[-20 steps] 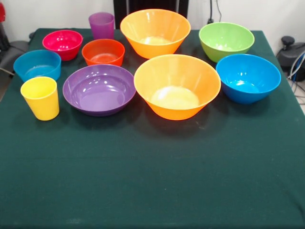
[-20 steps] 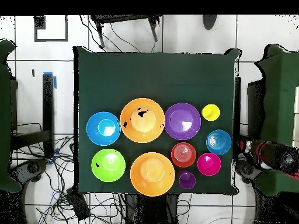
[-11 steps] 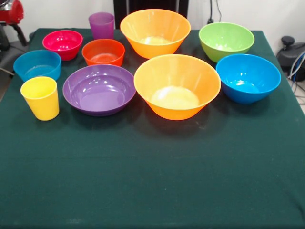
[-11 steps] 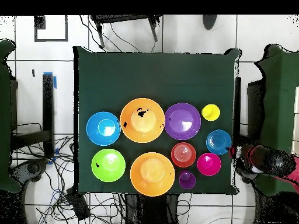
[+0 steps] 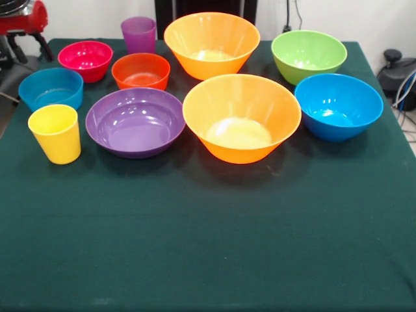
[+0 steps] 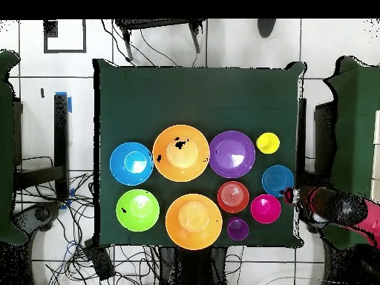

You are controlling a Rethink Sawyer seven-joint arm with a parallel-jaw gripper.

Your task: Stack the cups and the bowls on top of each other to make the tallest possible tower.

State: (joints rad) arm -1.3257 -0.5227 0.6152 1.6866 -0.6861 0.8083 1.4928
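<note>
**Nothing stacked; arm at the counter's edge**

Ten vessels are set apart on the counter (image 5: 208,247). The fingers (image 6: 291,196) are seen just beside the teal bowl (image 6: 277,179); they are open and empty. Farther off are found the yellow cup, then the orange bowls.

I cannot read any text, label, brand, number or sign in my two views. The bowls (image 5: 242,117) and the cups (image 5: 56,133) are plain, with no print that I can see, and the green cloth (image 5: 208,247) has no marking.
</note>
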